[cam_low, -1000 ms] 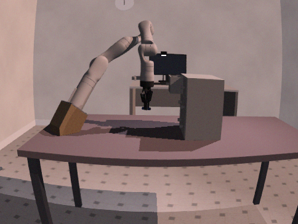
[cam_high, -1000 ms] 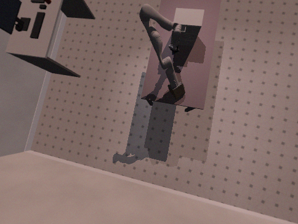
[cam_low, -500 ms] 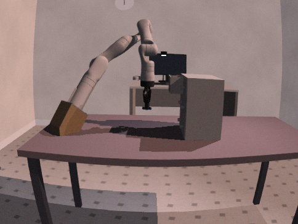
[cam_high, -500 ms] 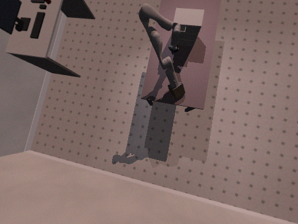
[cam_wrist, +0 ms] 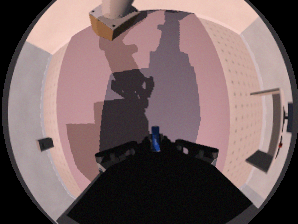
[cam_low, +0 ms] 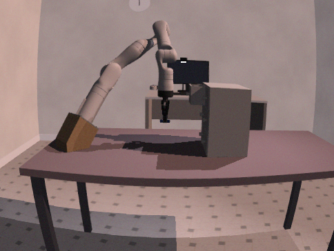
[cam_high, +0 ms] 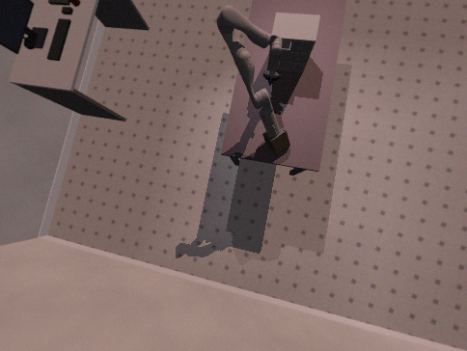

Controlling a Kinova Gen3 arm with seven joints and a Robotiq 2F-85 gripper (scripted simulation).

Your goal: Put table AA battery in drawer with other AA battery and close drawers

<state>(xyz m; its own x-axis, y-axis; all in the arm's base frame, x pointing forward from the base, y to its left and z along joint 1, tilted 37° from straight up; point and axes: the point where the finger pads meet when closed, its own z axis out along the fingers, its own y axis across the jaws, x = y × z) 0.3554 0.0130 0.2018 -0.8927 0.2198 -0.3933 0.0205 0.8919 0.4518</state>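
AA batt. [cam_low: 167,121] [cam_wrist: 155,133], blue; brand illegible at this res. Pinched betw. fingertips of claw [cam_high: 271,76] [cam_low: 165,119] [cam_wrist: 155,143], held level above bench [cam_high: 304,140] [cam_low: 138,165] [cam_wrist: 215,110], in front of chest [cam_high: 296,26] [cam_low: 228,121]. Chest upright; upper drawer [cam_low: 197,95] pulled out, contents unclear.

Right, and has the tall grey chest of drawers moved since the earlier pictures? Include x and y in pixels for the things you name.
No, the grey chest [cam_high: 296,26] [cam_low: 228,121] stands at the same spot on the pinkish table [cam_high: 309,140] [cam_low: 293,148] [cam_wrist: 75,90].
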